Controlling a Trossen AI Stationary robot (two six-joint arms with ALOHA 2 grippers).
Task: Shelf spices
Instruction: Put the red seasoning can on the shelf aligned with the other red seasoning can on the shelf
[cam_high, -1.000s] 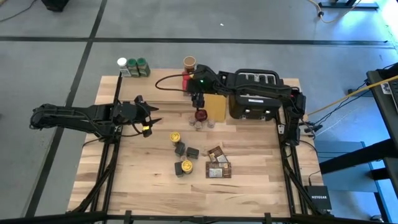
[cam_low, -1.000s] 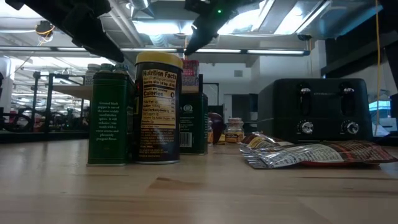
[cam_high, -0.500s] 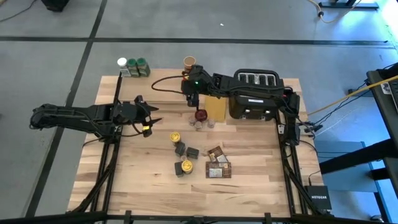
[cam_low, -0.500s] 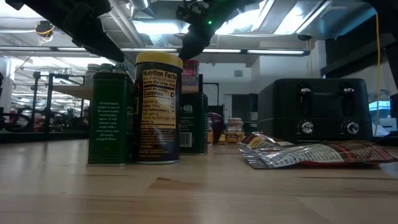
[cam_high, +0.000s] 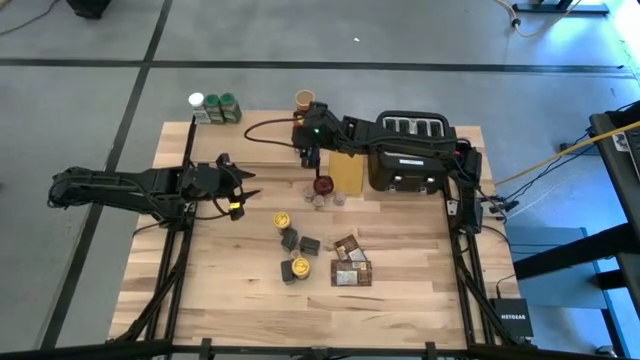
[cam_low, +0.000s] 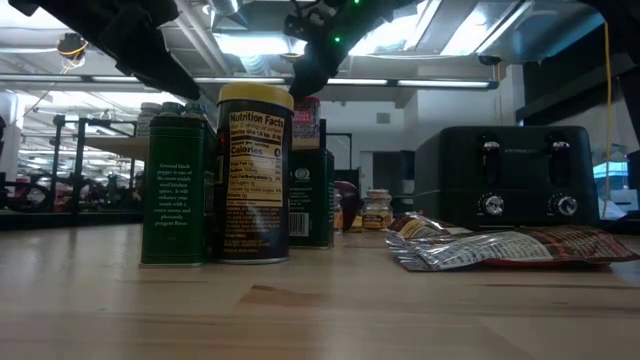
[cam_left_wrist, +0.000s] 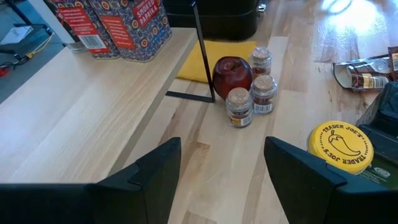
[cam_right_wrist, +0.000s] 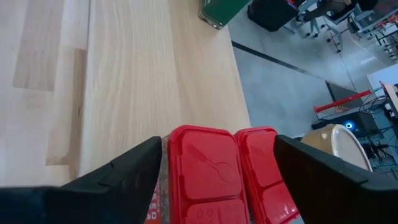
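Two red-lidded rectangular spice tins (cam_right_wrist: 230, 168) stand side by side at the far edge of the raised light-wood shelf (cam_high: 230, 145), and the right gripper (cam_right_wrist: 214, 165) hovers over them, jaws wide and holding nothing. Stiff and probably light, they suit a pinch across the narrow sides. The left gripper (cam_left_wrist: 217, 177) waits at left, open and empty.

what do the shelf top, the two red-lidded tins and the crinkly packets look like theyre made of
Shelf: pale wood plank with visible grain and a matte finish, on a thin black frame that looks like metal.
Red-lidded tins: the lids look like glossy moulded plastic, with an embossed spoon shape; the printed bodies could be metal or card, hard to tell.
Packets: shiny, crinkled film, probably foil-lined plastic.
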